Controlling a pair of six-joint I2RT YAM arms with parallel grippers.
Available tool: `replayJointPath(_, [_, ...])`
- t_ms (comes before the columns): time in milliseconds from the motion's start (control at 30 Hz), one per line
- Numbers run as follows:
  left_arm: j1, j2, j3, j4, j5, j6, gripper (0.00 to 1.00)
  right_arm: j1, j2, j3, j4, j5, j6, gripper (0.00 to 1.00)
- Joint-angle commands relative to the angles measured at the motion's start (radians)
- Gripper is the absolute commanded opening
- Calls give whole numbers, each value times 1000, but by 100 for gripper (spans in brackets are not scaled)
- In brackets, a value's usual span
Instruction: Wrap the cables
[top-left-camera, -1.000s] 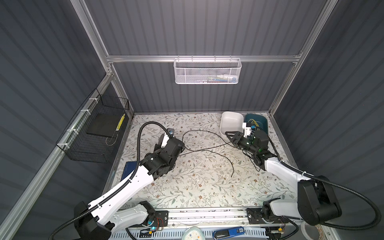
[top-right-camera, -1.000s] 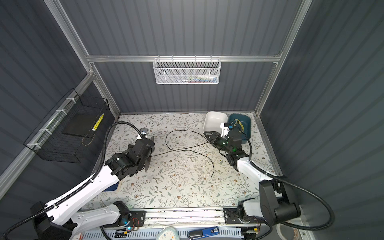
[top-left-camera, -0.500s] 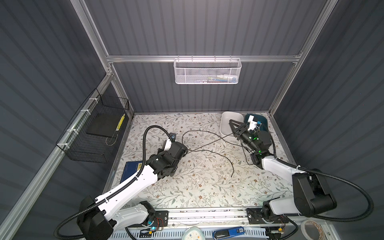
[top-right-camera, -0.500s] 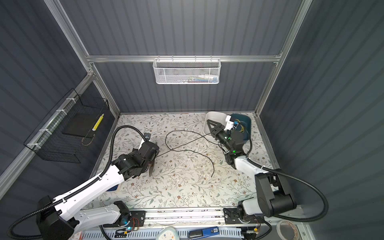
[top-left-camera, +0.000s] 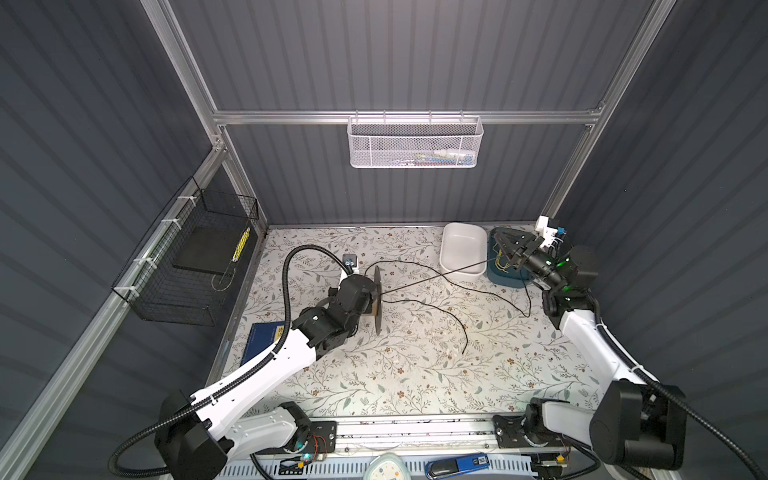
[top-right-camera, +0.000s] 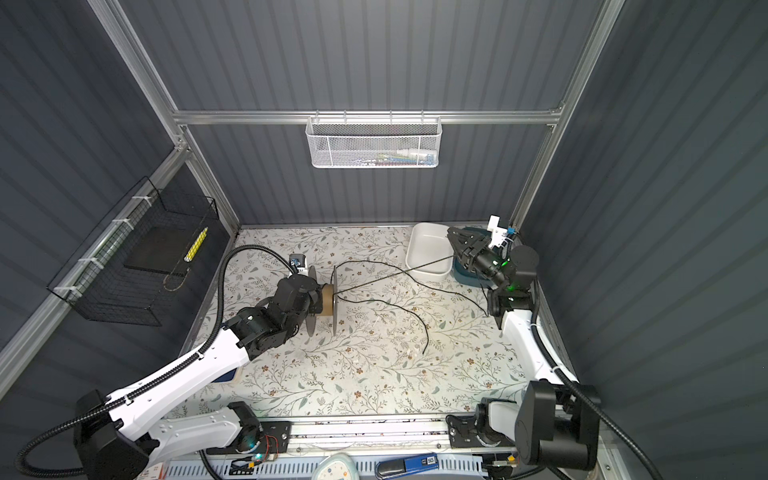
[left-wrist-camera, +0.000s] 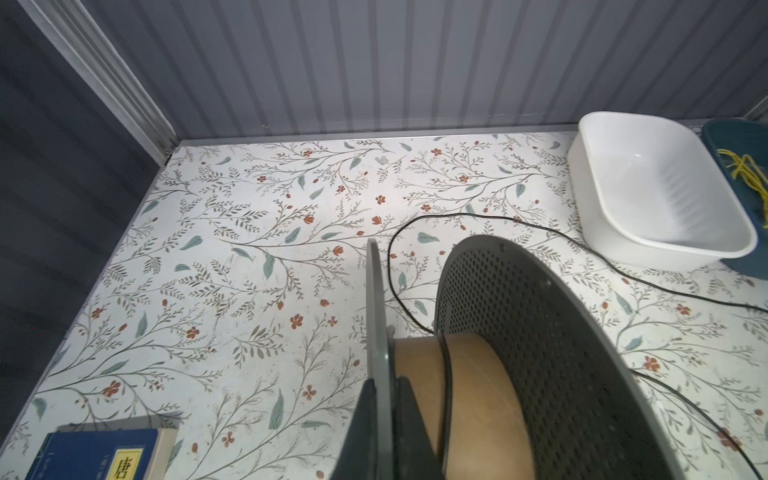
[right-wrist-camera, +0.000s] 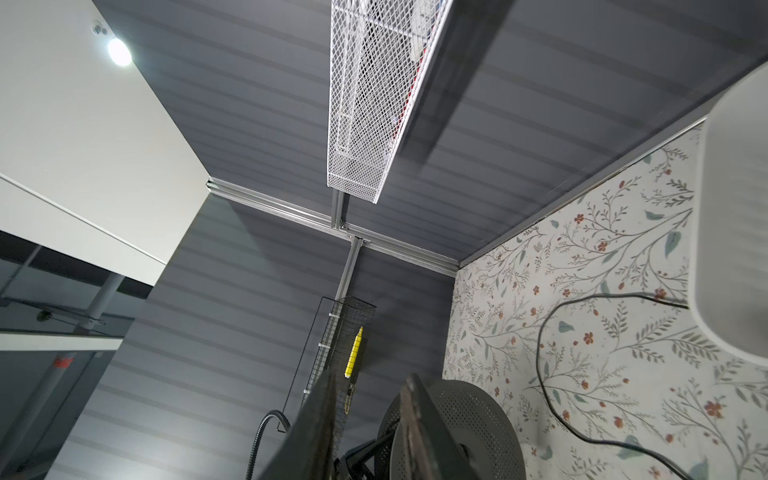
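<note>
Floral table (top-left-camera: 395, 374): left gripper (left-wrist-camera: 384, 399) clamps spool (left-wrist-camera: 540, 353) (right gripper (top-left-camera: 500, 245) raised).

A robot lab cell: aluminium frame (top-left-camera: 291, 117), grey panelled walls (top-left-camera: 374, 54).

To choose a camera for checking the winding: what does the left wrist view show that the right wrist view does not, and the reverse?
Only left wrist: the brown cardboard core of the grey perforated spool, with the thin black cable across it; a blue book; a dark teal tray of yellow wires. Only right wrist: a white mesh wall basket; a black wire basket holding a yellow marker. Both: the spool's flange, the cable on the floral tabletop, the white plastic tub.
</note>
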Motion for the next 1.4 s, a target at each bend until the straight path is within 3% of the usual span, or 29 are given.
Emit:
replayJointPath(0, [79, 26, 3, -194, -89, 146, 0, -32, -37, 85, -68, 165, -144, 19])
replayJointPath(167, [36, 109, 110, -271, 57, 275, 0, 50, 14, 229, -189, 218, -275, 3])
replayJointPath(367, [-45, 48, 145, -367, 200, 452, 0, 111, 223, 550, -377, 289, -441, 1])
replayJointPath(533, [-57, -108, 172, -368, 399, 544, 0, 132, 358, 650, -508, 428, -612, 0])
replayJointPath(667, [-55, -142, 277, -378, 469, 535, 0, 166, 383, 562, -507, 530, -685, 0])
replayJointPath(800, [-27, -111, 404, -301, 521, 467, 0, 291, 324, 370, -448, 637, -747, 0])
replayJointPath(1000, [39, -51, 526, -159, 581, 346, 0, 438, 230, 61, -281, 750, -694, 0])
replayJointPath(1133, [46, -8, 532, -67, 454, 232, 0, 535, 184, -79, -184, 771, -598, 0])
replayJointPath(1367, [48, 61, 397, 190, 96, 60, 0, 832, 68, -162, -118, 929, -526, 0])
